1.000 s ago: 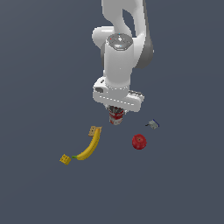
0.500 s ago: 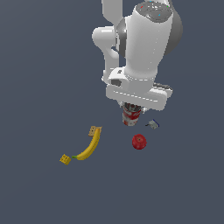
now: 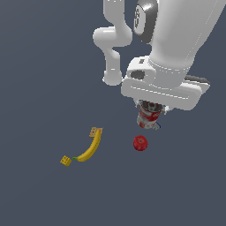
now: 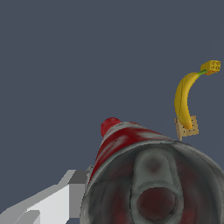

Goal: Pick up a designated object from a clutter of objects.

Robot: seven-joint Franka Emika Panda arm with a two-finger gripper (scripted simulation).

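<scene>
The red-and-white tin can hangs under the arm's white hand, clear of the floor and above the other items. My gripper is shut on it; the fingers are mostly hidden by the hand. In the wrist view the can fills the lower part, its dark top and grey rim facing the camera, with one grey-white finger beside it. The rest of the clutter lies below: a red apple, a yellow banana and two yellow-tan squares.
In the wrist view the apple peeks out behind the can, and the banana lies with a tan square at one end and a yellow cube at the other. A tiny grey-blue piece shows just beside the can.
The arm has risen toward the exterior camera with the can in its grip; the hand looks larger and the can sits higher above the apple. The banana, squares and apple have not moved.
</scene>
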